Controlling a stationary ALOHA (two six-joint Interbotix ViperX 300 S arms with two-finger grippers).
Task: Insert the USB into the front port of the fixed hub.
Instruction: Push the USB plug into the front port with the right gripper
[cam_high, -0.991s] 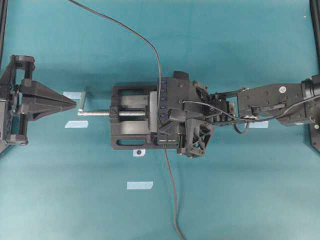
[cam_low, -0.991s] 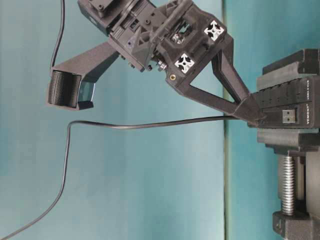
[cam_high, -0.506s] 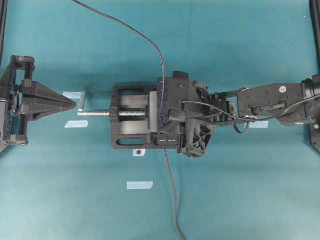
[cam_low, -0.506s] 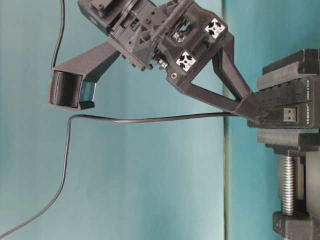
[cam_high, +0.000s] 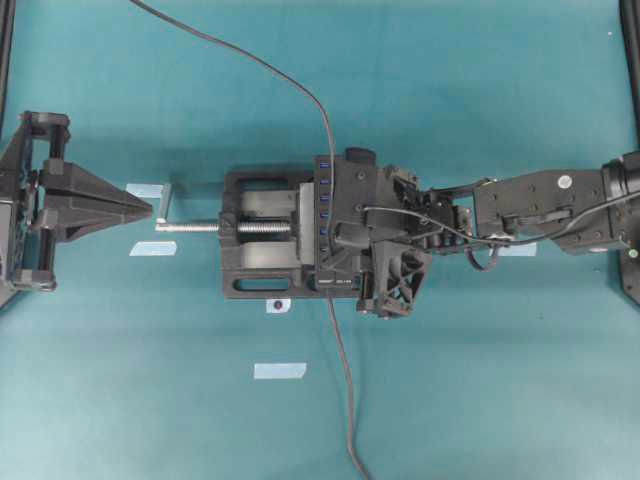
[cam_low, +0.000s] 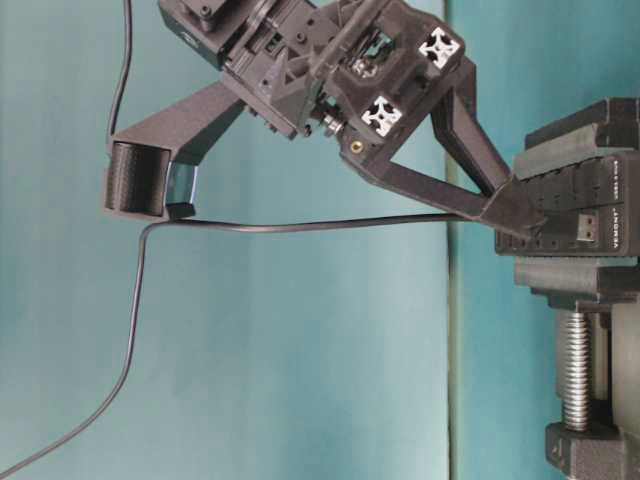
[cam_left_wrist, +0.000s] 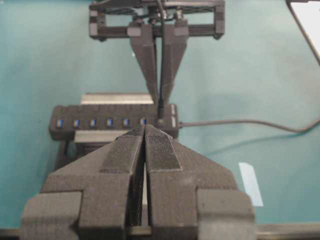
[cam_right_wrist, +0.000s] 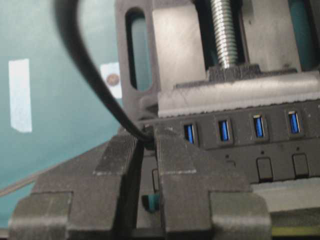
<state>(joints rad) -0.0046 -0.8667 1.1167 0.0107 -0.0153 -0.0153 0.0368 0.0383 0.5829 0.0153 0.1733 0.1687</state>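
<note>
The fixed hub (cam_high: 325, 200) is a black bar with a row of blue ports, clamped in a vise. My right gripper (cam_right_wrist: 147, 142) is shut on the USB (cam_right_wrist: 148, 139), a small black plug, right at the end port beside the blue ones. The left wrist view shows the right gripper's fingers (cam_left_wrist: 170, 75) coming straight down onto that end of the hub (cam_left_wrist: 100, 112). At table level the USB's silver (cam_low: 590, 222) end shows plainly just beyond the fingertip (cam_low: 520, 215). The USB's thin cable (cam_high: 270, 70) trails to the top edge. My left gripper (cam_high: 148, 207) is shut and empty, far left.
The black vise (cam_high: 250, 270) holds the hub, its silver screw handle (cam_high: 165, 205) just ahead of my left gripper. A second cable (cam_high: 345, 400) leaves the hub's labelled end toward the front edge. Pale tape strips (cam_high: 280, 371) lie on the teal table.
My right gripper has pressed the USB further toward the hub. The silver part seen at table level has shifted a little to the right. The cable shifted slightly; the left arm stayed still.
</note>
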